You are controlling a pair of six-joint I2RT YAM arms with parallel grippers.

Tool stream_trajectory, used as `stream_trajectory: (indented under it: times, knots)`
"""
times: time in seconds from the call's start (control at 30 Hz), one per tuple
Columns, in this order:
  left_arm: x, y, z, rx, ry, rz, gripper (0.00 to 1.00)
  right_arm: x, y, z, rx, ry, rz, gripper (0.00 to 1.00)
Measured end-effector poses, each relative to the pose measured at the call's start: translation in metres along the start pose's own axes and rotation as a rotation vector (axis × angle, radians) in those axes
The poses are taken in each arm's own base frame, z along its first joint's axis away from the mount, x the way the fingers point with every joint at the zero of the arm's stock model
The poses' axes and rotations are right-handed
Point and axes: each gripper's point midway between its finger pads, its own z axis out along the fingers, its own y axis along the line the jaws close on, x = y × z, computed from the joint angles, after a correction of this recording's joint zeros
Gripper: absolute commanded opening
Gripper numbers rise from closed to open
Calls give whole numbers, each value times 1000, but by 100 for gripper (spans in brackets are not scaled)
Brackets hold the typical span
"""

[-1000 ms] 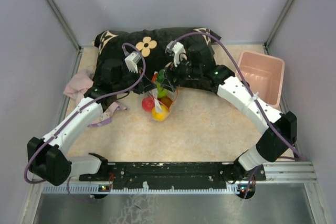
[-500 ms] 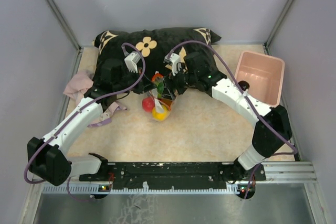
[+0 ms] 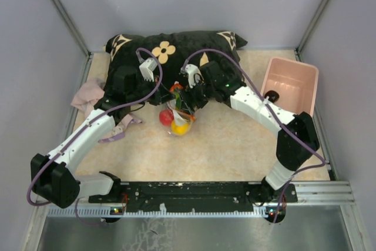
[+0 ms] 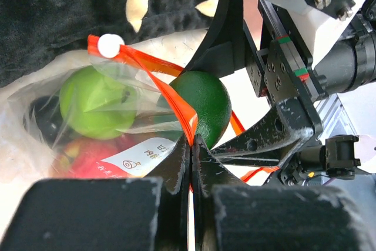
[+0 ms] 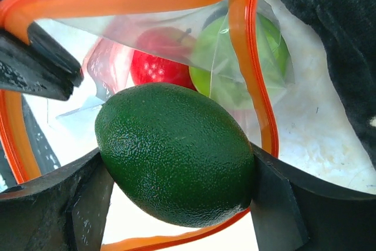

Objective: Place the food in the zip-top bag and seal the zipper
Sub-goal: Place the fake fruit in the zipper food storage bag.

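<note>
The zip-top bag (image 5: 235,57) lies with its mouth held wide, its orange zipper (image 5: 247,45) looping round the opening. My left gripper (image 4: 192,140) is shut on the zipper's edge (image 4: 176,101). My right gripper (image 5: 179,189) is shut on a dark green avocado-like food piece (image 5: 176,151), right at the bag's mouth. Through the plastic I see a light green fruit (image 4: 94,95) and a red one (image 5: 158,57). In the top view both grippers meet at the bag (image 3: 179,107), with red (image 3: 166,117) and yellow (image 3: 179,126) food at its low end.
A black flower-print pillow (image 3: 170,48) lies just behind the bag. A pink bin (image 3: 291,83) stands at the right with a small dark thing (image 3: 271,94) in it. A pink cloth (image 3: 88,95) lies under the left arm. Grey walls enclose the table.
My right arm has moved down and carried the dark green piece to the bag's mouth. The left arm and its grip on the zipper have stayed put.
</note>
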Motion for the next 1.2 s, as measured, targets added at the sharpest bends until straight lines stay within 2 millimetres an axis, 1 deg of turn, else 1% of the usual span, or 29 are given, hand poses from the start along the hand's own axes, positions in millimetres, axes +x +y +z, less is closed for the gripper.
stream_trajectory:
  times: [0.1,0.23,0.37,0.43,0.53,0.63,0.9,1.2]
  knots:
    - [1,-1,0,3,3,-2,0,-2,1,4,40,10,-12,64]
    - [2,0,0,4,5,-4,0,-1,-7,18,127,31,-13,65]
    - [3,0,0,3,8,-5,0,2,-9,21,149,42,2,74]
    - [4,1,0,2,9,-6,0,-1,-6,22,130,29,5,79]
    - [7,3,1,-4,13,-9,0,-8,2,25,88,-1,15,82]
    - [14,9,1,-22,18,-15,0,-14,9,27,46,-38,19,83]
    - [30,20,-8,-71,-8,-27,0,-11,19,27,-10,-31,30,84]
    - [31,25,-9,-97,-26,-35,0,-11,21,26,-21,-28,33,84]
